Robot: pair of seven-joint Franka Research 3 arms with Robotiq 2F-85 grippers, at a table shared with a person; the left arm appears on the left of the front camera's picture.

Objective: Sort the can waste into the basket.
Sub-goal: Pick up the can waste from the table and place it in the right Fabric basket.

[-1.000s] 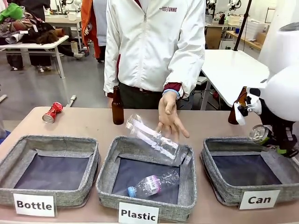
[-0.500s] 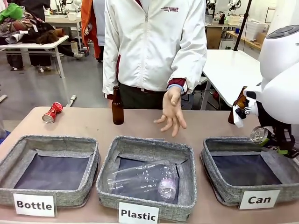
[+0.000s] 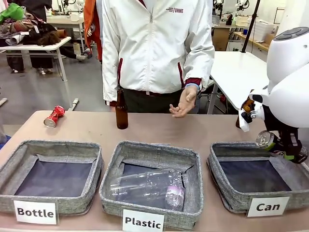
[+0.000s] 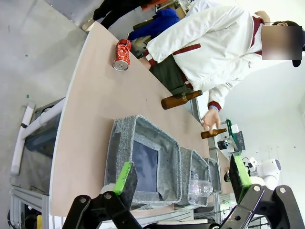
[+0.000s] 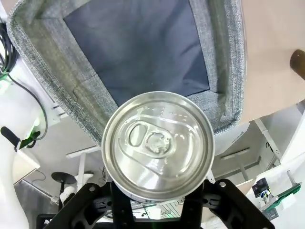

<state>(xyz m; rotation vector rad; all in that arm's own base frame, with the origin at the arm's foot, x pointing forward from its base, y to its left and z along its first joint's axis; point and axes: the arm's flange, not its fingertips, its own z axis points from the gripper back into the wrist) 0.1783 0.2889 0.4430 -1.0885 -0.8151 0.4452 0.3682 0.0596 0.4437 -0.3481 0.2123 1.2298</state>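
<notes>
Cans, two: silver-topped can (image 3: pixel 264 139) clamped in right gripper (image 3: pixel 285 147) over basket (image 3: pixel 231 198) rim; crushed red can (image 3: pixel 53 116) on tabletop (image 3: pixel 87 128). Left gripper (image 4: pixel 182 174) wide open, empty.

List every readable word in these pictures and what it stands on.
"Bottle": front of the left grey fabric basket.
"Plastic": front of the middle grey fabric basket.
"Can": front of the right grey fabric basket.
Chest print on the person's white jacket: too small to read surely.
Crushed red metal can: print unreadable.
</notes>
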